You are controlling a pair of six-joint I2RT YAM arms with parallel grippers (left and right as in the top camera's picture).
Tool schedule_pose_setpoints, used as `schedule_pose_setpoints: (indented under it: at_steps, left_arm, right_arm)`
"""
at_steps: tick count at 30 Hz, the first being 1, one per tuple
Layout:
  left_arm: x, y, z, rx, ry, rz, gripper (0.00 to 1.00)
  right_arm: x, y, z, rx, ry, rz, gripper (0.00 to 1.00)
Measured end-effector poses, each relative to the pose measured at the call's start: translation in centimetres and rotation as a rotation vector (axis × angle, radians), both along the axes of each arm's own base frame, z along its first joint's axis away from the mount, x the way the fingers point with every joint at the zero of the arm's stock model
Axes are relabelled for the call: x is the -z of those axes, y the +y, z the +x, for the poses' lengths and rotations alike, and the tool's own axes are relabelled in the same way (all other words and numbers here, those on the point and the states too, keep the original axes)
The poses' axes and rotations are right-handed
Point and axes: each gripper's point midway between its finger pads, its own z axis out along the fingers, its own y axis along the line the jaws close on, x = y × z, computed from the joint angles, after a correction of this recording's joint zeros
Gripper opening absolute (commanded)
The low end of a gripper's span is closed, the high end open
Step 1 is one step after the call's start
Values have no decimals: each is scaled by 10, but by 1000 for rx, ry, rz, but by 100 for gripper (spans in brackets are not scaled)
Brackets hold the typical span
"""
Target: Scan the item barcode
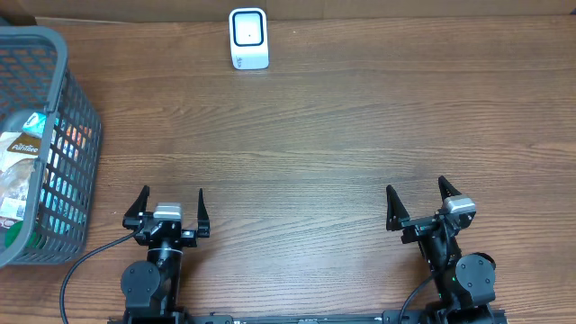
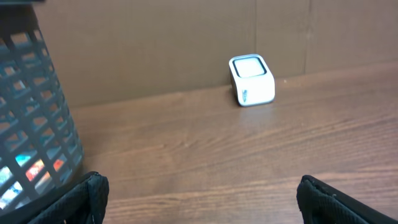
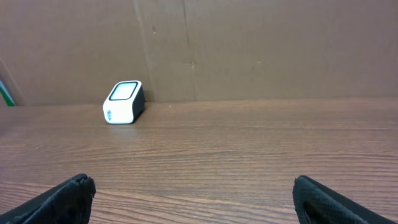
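A small white barcode scanner [image 1: 248, 39] with a dark window stands at the far edge of the wooden table; it also shows in the left wrist view [image 2: 252, 79] and the right wrist view [image 3: 123, 102]. Packaged items [image 1: 22, 171] lie inside a grey basket [image 1: 76, 108] at the left. My left gripper [image 1: 172, 202] rests open near the front left, nothing between its fingers. My right gripper [image 1: 417, 195] rests open near the front right, also empty. Both are far from the scanner and the items.
The basket wall [image 2: 34, 118] fills the left side of the left wrist view. A brown cardboard wall [image 3: 249, 43] runs behind the table's far edge. Bare wooden tabletop [image 1: 306, 153] lies between the grippers and the scanner.
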Motion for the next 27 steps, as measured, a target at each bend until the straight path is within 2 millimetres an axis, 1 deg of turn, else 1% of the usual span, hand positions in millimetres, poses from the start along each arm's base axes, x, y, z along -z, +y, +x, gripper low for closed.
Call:
schedule_pose_setpoints:
  at_steps: [5, 8, 14, 16, 20, 23, 27]
  left_arm:
    - [-4, -1, 0, 3, -14, -4, 100]
    - [-12, -1, -1, 2, -25, -20, 100]
    - [-44, -1, -10, 5, -45, -46, 100]
    - [-60, -2, -14, 10, -65, -50, 100]
    - [-84, -4, -20, 20, -68, -62, 100]
    - [-101, -5, -20, 27, -48, -80, 99]
    - [-120, -12, -13, 62, 17, -91, 100]
  right_arm:
    - [0, 0, 0, 0, 0, 0, 100]
    - [0, 0, 0, 0, 0, 0, 100]
    - [0, 0, 0, 0, 0, 0, 100]
    - [0, 0, 0, 0, 0, 0, 100]
    - [0, 0, 0, 0, 0, 0, 100]
    - [0, 0, 0, 0, 0, 0, 100]
    - [0, 0, 0, 0, 0, 0, 100]
